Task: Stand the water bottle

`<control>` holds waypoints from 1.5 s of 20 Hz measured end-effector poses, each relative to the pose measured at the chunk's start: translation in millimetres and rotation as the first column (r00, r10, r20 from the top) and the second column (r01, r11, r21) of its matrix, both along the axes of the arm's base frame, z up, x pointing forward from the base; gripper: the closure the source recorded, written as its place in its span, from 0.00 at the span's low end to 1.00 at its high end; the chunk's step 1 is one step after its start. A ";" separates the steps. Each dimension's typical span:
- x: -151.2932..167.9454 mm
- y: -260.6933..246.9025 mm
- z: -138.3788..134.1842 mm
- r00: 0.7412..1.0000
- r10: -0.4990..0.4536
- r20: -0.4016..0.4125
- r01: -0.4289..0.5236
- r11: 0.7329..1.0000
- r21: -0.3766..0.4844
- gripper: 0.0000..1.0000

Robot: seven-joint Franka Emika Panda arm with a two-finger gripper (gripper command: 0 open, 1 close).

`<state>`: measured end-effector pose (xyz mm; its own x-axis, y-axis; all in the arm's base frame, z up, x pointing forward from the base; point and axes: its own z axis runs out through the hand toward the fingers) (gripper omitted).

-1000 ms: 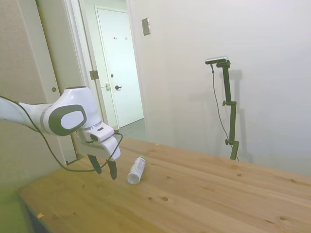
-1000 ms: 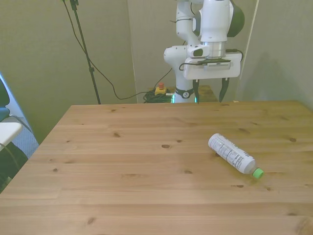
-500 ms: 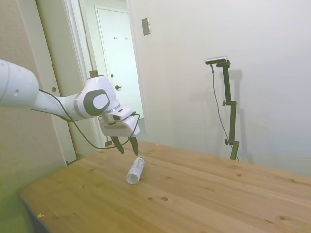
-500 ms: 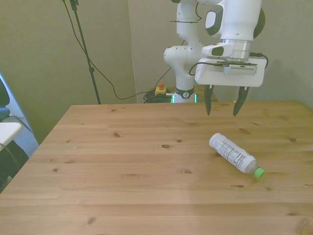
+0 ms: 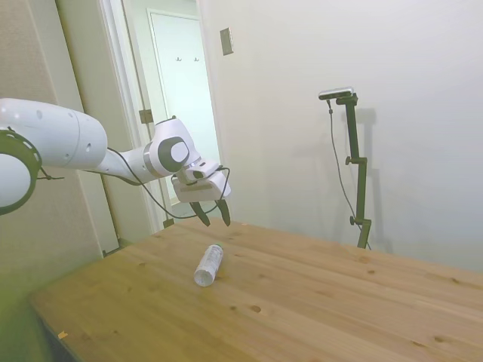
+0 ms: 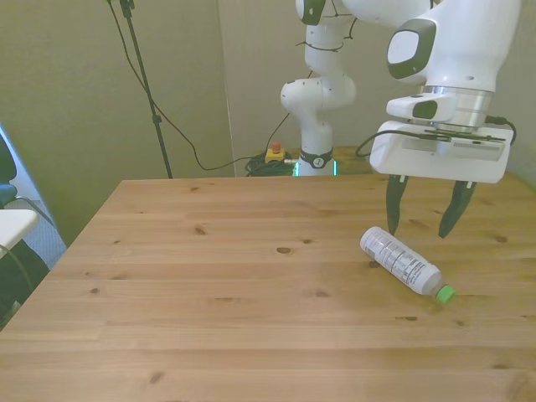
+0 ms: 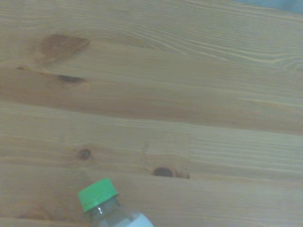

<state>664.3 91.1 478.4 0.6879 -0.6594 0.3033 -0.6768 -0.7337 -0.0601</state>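
The water bottle (image 6: pixel 404 264) lies on its side on the wooden table (image 6: pixel 209 293), at the front view's right, green cap toward the camera. In the side view the water bottle (image 5: pixel 208 264) rests left of the table's middle. My gripper (image 6: pixel 421 220) hangs open in the air just above and behind the bottle, fingers pointing down, with nothing between them. The side view shows the gripper (image 5: pixel 214 219) a little above the bottle's far end. In the wrist view the bottle's green cap (image 7: pixel 97 194) and a bit of its neck show at the picture's edge.
The table's far edge lies just behind the gripper, with cables and a red button (image 6: pixel 274 152) by the arm's base beyond. A doorway (image 5: pixel 185 113) and a wall stand past the table in the side view.
The arm has swung out over the table toward the bottle and risen a little, staying open. The bottle has not moved.
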 end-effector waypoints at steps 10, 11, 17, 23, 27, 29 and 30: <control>49.7 32.4 -71.5 0.992 0.047 -0.117 -0.045 0.999 0.027 0.00; 53.3 36.2 -79.2 0.990 0.052 -0.129 -0.049 0.998 0.030 0.00; 64.7 47.2 -101.7 0.984 0.064 -0.168 -0.060 0.998 0.028 0.00; 63.0 48.6 -109.6 0.974 0.097 -0.207 -0.091 0.995 0.037 1.00; 61.4 46.6 -111.3 0.968 0.107 -0.228 -0.099 0.994 0.048 1.00; 61.8 43.7 -111.4 0.968 0.106 -0.229 -0.097 0.994 0.049 1.00; 62.2 42.0 -111.5 0.968 0.104 -0.229 -0.096 0.994 0.048 1.00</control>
<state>726.5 133.1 367.0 0.7997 -0.5910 0.1056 -0.5985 -0.7987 0.0619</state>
